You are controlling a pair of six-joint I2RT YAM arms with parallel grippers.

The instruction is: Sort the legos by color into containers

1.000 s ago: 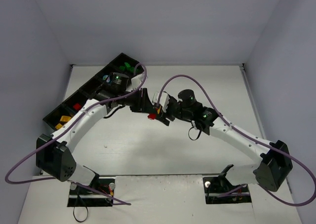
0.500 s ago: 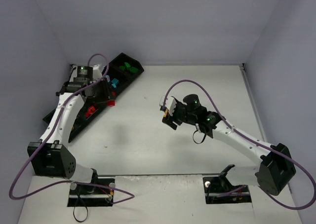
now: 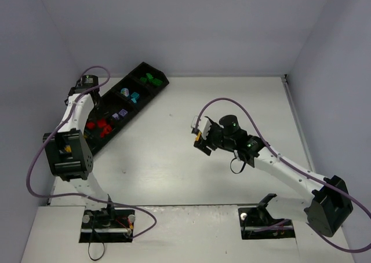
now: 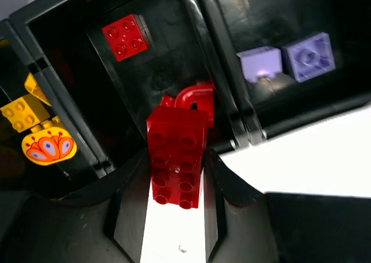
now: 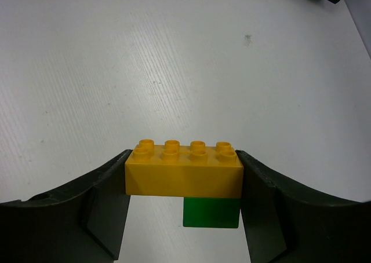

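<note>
Left wrist: left gripper [image 4: 174,173] pinches a red brick [image 4: 177,153], jaws narrow; a black tray compartment [image 4: 165,77] holding loose red pieces [image 4: 124,37] lies just beyond its tips. Right wrist: right gripper [image 5: 183,185], jaws moderately apart, clamps a yellow brick [image 5: 183,173] with a green brick [image 5: 211,213] beneath.

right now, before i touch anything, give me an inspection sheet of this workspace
surface: white tabletop, faint scuffs
job's things: long black plastic tray at the far left; green bricks, teal bricks, lilac bricks, red bricks and yellow bricks each in their own compartment
clutter: nothing seen
grippers: left gripper clamps a red eight-stud brick over the red compartment; right gripper clamps a yellow eight-stud brick with a green brick stuck beneath, above the table
cables: purple cables loop off both arms
surroundings: plain pale walls on three sides
</note>
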